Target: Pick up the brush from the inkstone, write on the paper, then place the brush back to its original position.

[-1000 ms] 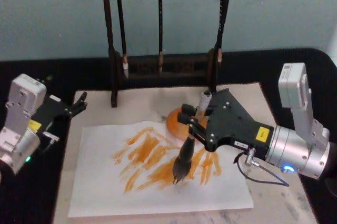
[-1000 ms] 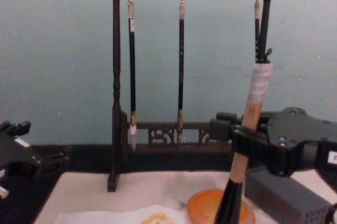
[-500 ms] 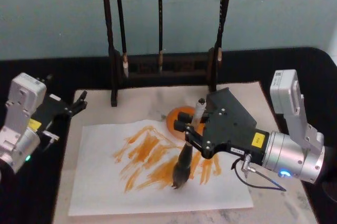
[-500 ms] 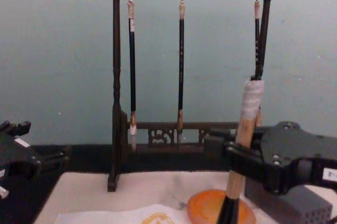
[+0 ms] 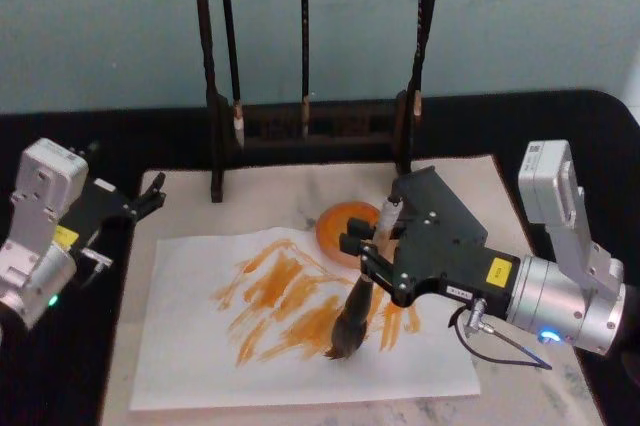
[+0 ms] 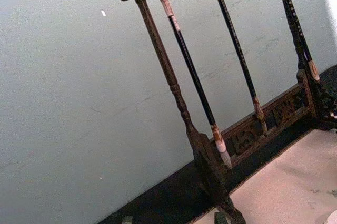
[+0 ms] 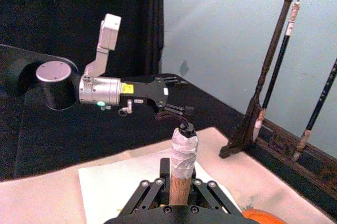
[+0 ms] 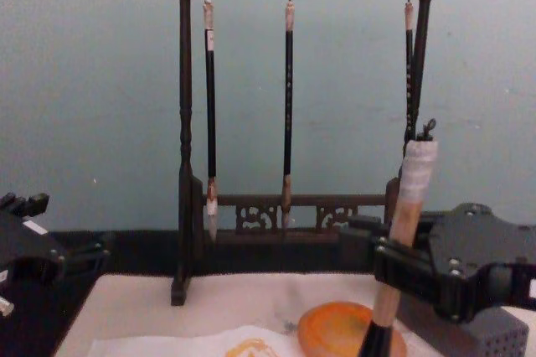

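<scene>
Shifted rightward, right gripper (image 5: 366,255) fingers (image 5: 350,243) pinch brush (image 5: 350,324), bristles on paper (image 5: 190,346); left gripper (image 5: 152,196) parked.

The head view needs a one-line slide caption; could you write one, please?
Right gripper holds the brush tip-down on the orange-marked paper beside the inkstone; left gripper parked aside.

Soft, even light is spread over the paper (image 5: 190,366) and the wall (image 8: 100,106), while the black backdrop (image 7: 79,3) is left dim
</scene>
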`<control>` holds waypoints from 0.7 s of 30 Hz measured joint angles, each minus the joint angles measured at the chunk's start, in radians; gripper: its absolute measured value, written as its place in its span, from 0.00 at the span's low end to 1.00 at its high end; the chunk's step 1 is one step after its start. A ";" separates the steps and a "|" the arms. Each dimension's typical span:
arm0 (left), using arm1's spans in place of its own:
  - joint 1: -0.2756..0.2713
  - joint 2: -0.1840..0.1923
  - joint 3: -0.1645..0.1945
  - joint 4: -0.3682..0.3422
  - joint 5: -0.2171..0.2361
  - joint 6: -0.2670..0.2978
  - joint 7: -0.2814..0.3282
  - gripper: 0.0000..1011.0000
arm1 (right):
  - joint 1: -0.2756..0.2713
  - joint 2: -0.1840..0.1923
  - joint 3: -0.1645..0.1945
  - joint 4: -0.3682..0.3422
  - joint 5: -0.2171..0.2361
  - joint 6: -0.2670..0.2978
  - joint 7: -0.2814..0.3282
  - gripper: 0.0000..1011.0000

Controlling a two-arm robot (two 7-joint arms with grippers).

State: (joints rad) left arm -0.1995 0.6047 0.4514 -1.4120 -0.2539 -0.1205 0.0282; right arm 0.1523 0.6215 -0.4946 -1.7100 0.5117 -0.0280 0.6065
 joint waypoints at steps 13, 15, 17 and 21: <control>0.000 0.000 0.000 0.000 0.000 0.000 0.000 0.99 | -0.029 0.017 0.032 -0.012 -0.002 -0.007 -0.010 0.15; 0.000 0.000 0.000 0.000 0.000 0.000 0.000 0.99 | -0.035 0.019 0.039 -0.014 -0.002 -0.009 -0.013 0.15; 0.000 0.000 0.000 0.000 0.000 0.000 0.000 0.99 | -0.040 0.022 0.046 -0.017 -0.002 -0.011 -0.015 0.15; 0.000 0.000 0.000 0.000 0.000 0.000 0.000 0.99 | -0.050 0.025 0.057 -0.021 0.000 -0.015 -0.018 0.15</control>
State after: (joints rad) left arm -0.1995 0.6047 0.4514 -1.4120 -0.2539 -0.1205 0.0283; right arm 0.1025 0.6466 -0.4374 -1.7309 0.5116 -0.0429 0.5881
